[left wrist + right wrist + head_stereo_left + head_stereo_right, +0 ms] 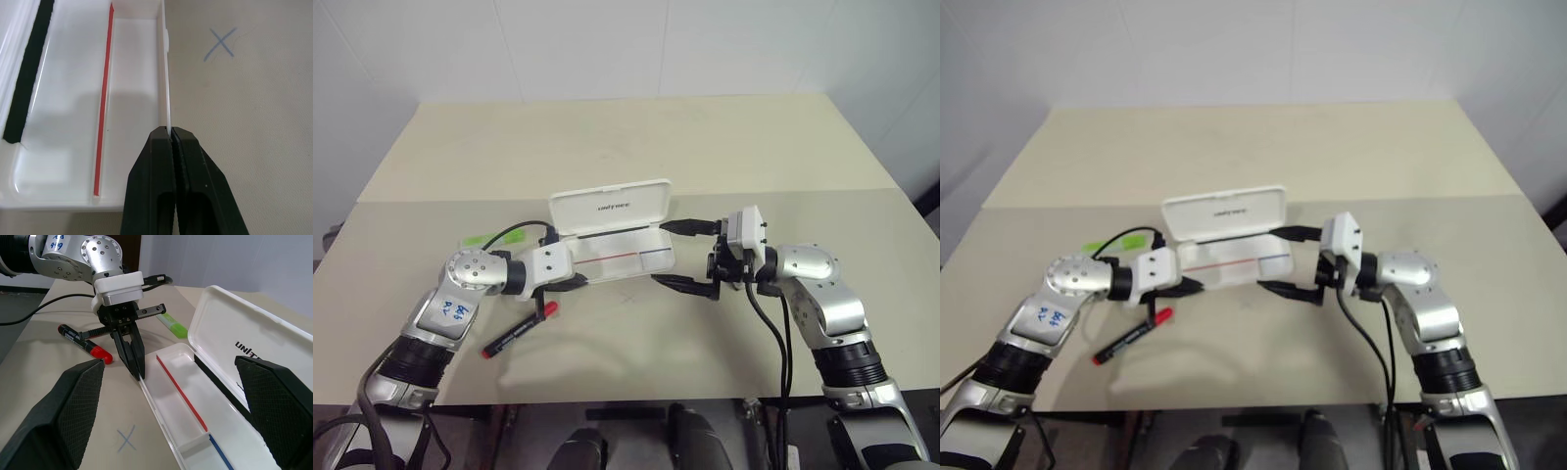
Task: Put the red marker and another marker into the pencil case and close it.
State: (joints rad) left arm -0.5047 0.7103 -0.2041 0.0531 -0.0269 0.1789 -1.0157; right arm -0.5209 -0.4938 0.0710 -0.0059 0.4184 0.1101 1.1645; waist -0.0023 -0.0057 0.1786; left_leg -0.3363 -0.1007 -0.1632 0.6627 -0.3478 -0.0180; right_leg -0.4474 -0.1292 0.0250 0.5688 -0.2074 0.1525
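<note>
The white pencil case [610, 206] lies open in the middle of the table, its lid standing up at the back and its tray holding only a red-and-blue stripe. My left gripper [579, 281] is shut on the thin front wall of the pencil case [166, 73] near its left end. The red marker [519, 331], with a black body, lies on the table just below my left wrist. The light-green marker [489, 238] lies behind the left arm. My right gripper [664, 253] stands open at the case's right end, one finger on each side of it.
The cream table [607, 137] stretches far behind the case. A blue X mark [221, 44] is drawn on the table just in front of the tray. A black cable [524, 228] loops over the left wrist near the green marker.
</note>
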